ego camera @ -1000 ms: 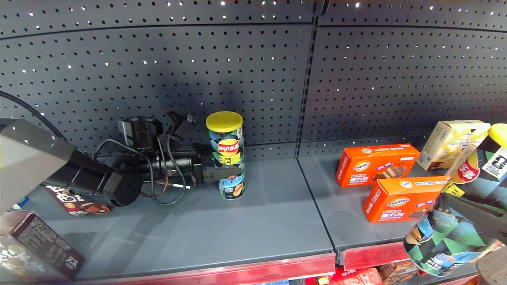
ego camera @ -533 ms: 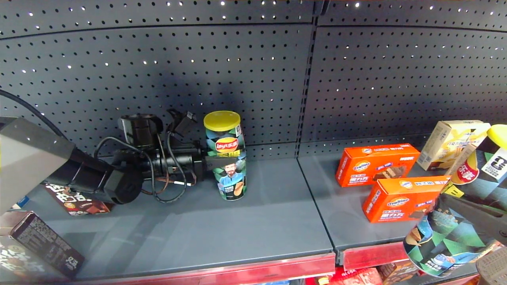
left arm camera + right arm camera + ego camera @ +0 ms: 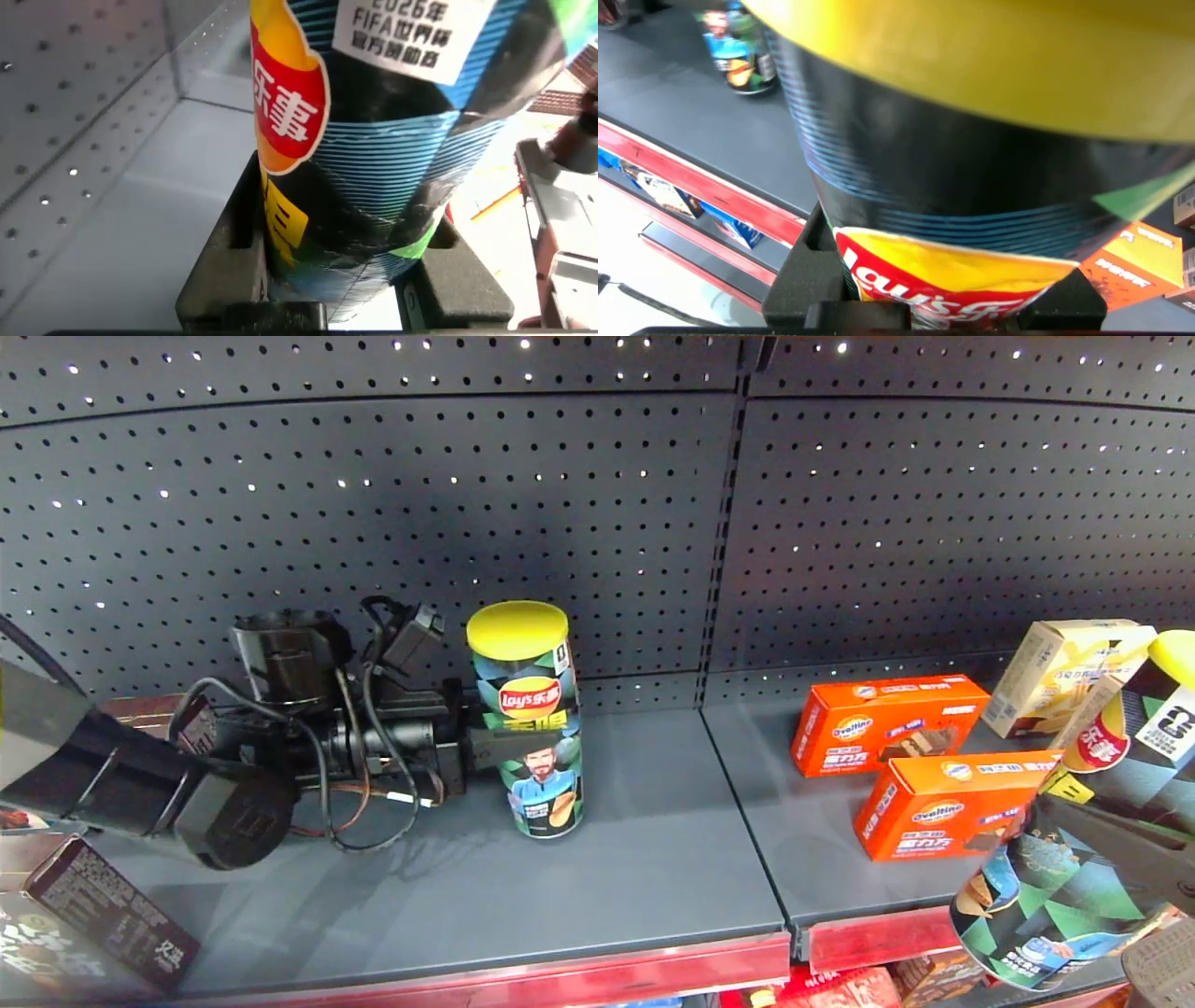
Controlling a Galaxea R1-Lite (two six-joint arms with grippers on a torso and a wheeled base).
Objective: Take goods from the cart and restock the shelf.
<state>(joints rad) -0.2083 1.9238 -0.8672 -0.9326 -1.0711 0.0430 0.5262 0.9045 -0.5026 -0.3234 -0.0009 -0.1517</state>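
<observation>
1. The left gripper (image 3: 521, 743) is clamping the tall cylindrical crisp can with a yellow plastic lid (image 3: 530, 695) around its middle. It is holding the can roughly upright over the left bay of the grey metal shelf board (image 3: 644, 859). Its base is sitting on the board or just above it; I cannot tell which.
2. If the jaws open while the base is hanging clear or leaning, the tall, narrow can is likely to topple and roll towards the red front edge strip (image 3: 560, 980).
3. The fingers are lying close along the can's sides, so a sideways withdrawal is risking dragging it over.
4. The right gripper (image 3: 1106, 859) is gripping a second yellow-lidded crisp can (image 3: 1036, 905), tilted at the shelf's right front corner. A loosened grip there is likely to drop it off the front.
5. That second can is hanging just in front of two orange cardboard boxes (image 3: 887, 721) and a pale yellow carton (image 3: 1064, 672). These are crowding the right bay and could be knocked.
6. Dark brown boxes (image 3: 93, 915) are lying beside the left arm, narrowing its path out.
7. The perforated grey back panel (image 3: 467, 504) is standing close behind the first can.
</observation>
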